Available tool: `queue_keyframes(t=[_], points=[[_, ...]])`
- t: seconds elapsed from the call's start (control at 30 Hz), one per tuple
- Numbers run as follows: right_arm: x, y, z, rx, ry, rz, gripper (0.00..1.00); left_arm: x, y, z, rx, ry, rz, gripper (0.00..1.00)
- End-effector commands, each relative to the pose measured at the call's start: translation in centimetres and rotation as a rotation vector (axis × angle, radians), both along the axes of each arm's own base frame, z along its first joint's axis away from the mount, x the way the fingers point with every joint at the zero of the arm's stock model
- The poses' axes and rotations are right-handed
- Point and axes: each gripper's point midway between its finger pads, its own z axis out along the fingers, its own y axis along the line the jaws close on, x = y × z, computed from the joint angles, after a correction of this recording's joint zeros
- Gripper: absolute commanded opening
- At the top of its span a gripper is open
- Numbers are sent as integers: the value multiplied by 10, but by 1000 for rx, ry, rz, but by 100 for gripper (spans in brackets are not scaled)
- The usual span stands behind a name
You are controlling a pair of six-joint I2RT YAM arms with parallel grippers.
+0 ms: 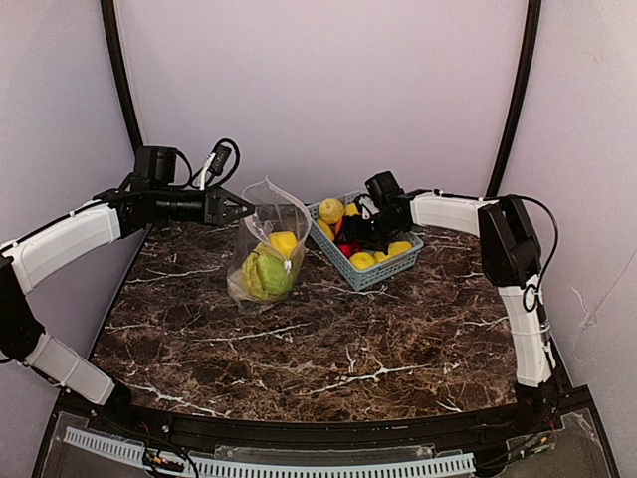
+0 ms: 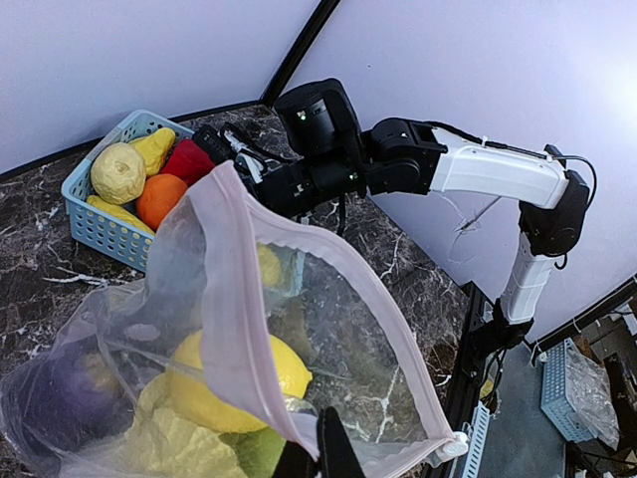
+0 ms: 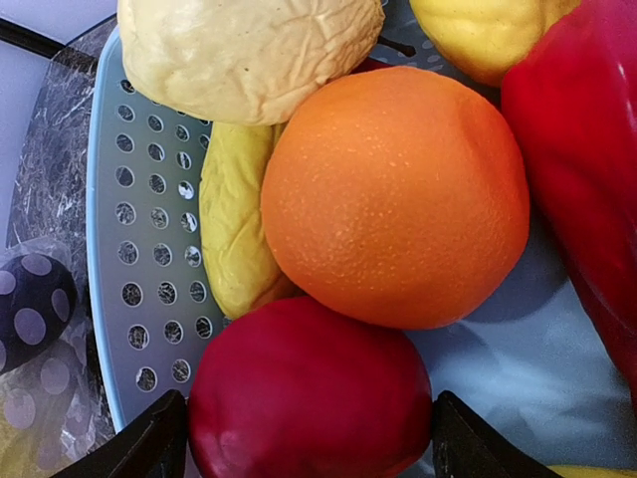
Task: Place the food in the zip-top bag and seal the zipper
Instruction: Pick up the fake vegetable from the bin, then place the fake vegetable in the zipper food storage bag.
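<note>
The zip-top bag (image 1: 261, 234) stands open at mid table and holds a yellow fruit (image 2: 234, 383), a yellow leafy cabbage (image 2: 174, 448), a green piece and a purple eggplant (image 2: 60, 393). My left gripper (image 1: 249, 209) is shut on the bag's pink zipper (image 2: 234, 299) rim and holds the mouth up; it also shows in the left wrist view (image 2: 320, 448). My right gripper (image 1: 353, 237) is down in the basket, and in the right wrist view (image 3: 311, 438) its fingers press both sides of a red fruit (image 3: 309, 398). An orange (image 3: 398, 199) touches that fruit.
The light blue basket (image 1: 390, 271) sits right of the bag, with its floor in the right wrist view (image 3: 149, 199). It holds a pale cabbage (image 3: 249, 50), a yellow long piece (image 3: 234, 229), a red pepper (image 3: 582, 149) and other yellow pieces. Curved black poles flank the back wall.
</note>
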Motion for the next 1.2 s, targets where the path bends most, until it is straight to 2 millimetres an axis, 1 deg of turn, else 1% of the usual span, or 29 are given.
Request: queue_keyframes(t=[0.0,0.23,0.37,0.53,0.6,0.73,0.83,0.97,1.03,1.1,1.17], points=[[6,-2,-10,-3,13,-16,80,-3,0,-4,9,2,-9,1],[9,-4,-6,-4,-1,-35,68,-2,-1,-6,12,8,-9,1],[11,-6,2,-9,-23,-48,66,-2,-1,-5,12,5,-9,1],[12,-13,20,-19,-68,-68,65,-2,0,-5,12,4,-8,1],[12,-20,34,-31,-102,-87,65,-2,0,-4,12,3,-8,1],[10,-35,55,-66,-162,-115,65,-3,0,-3,12,0,-8,1],[6,-45,70,-85,-194,-127,65,-2,0,-4,9,3,-10,1],[-1,-56,97,-92,-248,-138,65,-3,-1,-4,7,5,-13,1],[-7,-57,117,-76,-280,-129,65,-3,-1,-4,8,5,-13,1],[-16,-58,144,-47,-320,-115,65,-3,-1,-4,5,6,-14,1],[-28,-55,170,-14,-366,-84,65,-3,-2,-3,2,4,-17,1]])
